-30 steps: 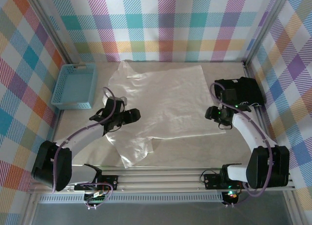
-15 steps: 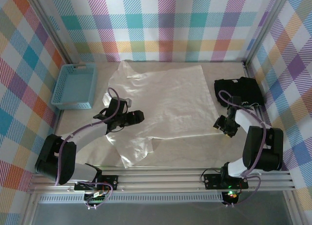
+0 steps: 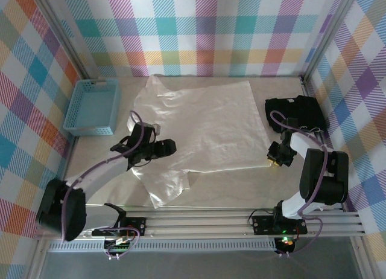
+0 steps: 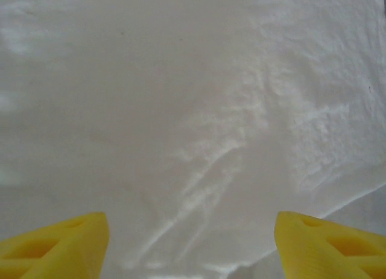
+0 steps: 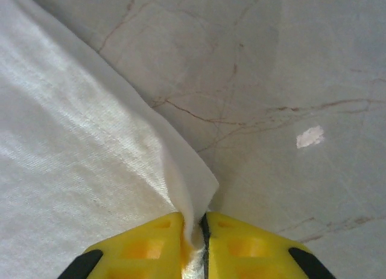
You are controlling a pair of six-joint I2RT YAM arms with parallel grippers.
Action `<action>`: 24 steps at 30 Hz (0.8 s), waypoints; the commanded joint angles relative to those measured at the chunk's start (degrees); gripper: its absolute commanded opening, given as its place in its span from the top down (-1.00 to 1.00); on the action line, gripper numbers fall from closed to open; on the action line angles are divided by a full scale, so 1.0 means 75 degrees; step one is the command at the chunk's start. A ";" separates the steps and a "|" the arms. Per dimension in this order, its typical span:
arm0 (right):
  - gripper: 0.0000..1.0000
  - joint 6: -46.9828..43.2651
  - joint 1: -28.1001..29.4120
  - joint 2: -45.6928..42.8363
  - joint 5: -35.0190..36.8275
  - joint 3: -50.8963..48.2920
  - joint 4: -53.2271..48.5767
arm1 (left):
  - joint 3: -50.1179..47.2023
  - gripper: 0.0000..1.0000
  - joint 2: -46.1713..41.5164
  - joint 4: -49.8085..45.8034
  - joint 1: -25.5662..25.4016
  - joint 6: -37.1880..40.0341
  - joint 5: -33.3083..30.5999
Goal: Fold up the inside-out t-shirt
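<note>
The inside-out t-shirt (image 3: pixel 205 128) lies spread out and wrinkled over the middle of the table, one sleeve reaching toward the front edge. My left gripper (image 3: pixel 169 147) hovers over the shirt's left part. In the left wrist view its yellow fingers (image 4: pixel 54 243) stand wide apart over the white fabric (image 4: pixel 181 110), so the left gripper (image 4: pixel 192 252) is open with nothing between them. My right gripper (image 3: pixel 272 162) sits at the shirt's near right corner. The right wrist view has the right gripper (image 5: pixel 202 230) shut on that corner of the cloth (image 5: pixel 72 140), which bunches up between the pads.
A blue basket (image 3: pixel 91 107) stands at the left edge of the table. A black folded garment (image 3: pixel 295 113) lies at the right, just behind my right arm. Bare marbled tabletop (image 5: pixel 289 80) runs right of the shirt's corner. Plaid walls enclose three sides.
My right gripper came down to the shirt's near right corner and closed on it. The left arm shifted only slightly and stayed open.
</note>
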 commanded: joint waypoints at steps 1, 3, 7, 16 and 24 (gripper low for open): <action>0.80 -0.0131 -0.0044 -0.0396 -0.0230 -0.0003 0.0103 | -0.0432 -0.40 -0.1218 -0.1955 -0.0484 -0.0592 -0.0865; 0.86 -0.0173 -0.0038 -0.0557 -0.0390 -0.0039 0.0164 | -0.0680 -0.34 -0.1977 -0.2865 -0.0831 -0.1123 -0.1273; 0.89 -0.0239 -0.0023 -0.0762 -0.0627 -0.0029 0.0287 | -0.1018 -0.26 -0.3083 -0.4581 -0.1513 -0.2338 -0.1592; 0.89 -0.0262 -0.0024 -0.1117 -0.1078 -0.0162 0.0565 | -0.1805 -0.08 -0.2929 -0.4633 -0.3585 -0.3890 -0.1310; 0.90 -0.0280 -0.0024 -0.1327 -0.1237 -0.0219 0.0578 | -0.1862 0.08 -0.2033 -0.3770 -0.3608 -0.3395 -0.1083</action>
